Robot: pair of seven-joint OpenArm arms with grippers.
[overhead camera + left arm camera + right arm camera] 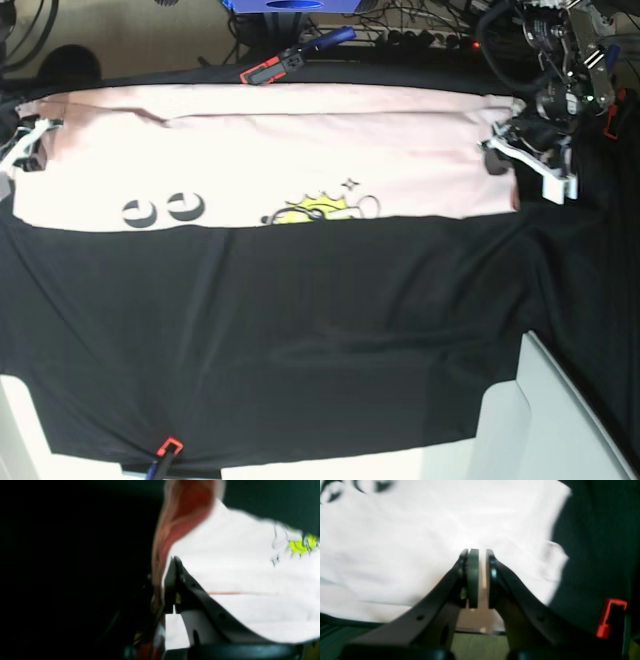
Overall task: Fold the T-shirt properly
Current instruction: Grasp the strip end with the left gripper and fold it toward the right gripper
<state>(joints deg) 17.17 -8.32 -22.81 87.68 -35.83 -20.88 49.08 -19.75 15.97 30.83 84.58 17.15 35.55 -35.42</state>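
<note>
pink t-shirt (pixel 300 150), yellow cartoon (pixel 305 211), black lettering unreadable, black table cloth (pixel 300 330)

Both grippers: matte black curved fingers (pixel 440 600) with small screw holes and flat dark pads (pixel 473 577). White bracket (pixel 555 180) on left arm's wrist, black cable bundle (pixel 505 35) above it.
</note>
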